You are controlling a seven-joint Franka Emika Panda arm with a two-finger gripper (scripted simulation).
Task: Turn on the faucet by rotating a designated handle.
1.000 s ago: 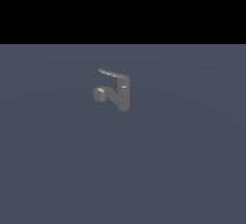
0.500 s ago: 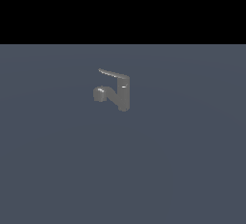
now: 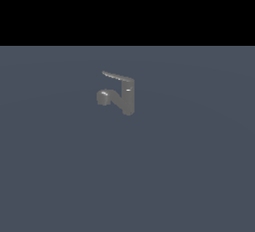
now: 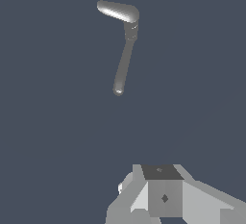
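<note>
Exterior view shows one small grey metal faucet (image 3: pixel 127 96) standing alone on the dark grey-blue floor (image 3: pixel 189 176), nearer its far edge than its near one. One thin flat grey lever handle (image 3: pixel 117 76) tops its cylinder, pointing to the exterior view's left. My gripper (image 4: pixel 163 196) appears only in the wrist view, well apart from the faucet; I cannot tell whether its jaws are parted. I judge the approach step in hand: next, close on the handle's free end.
</note>
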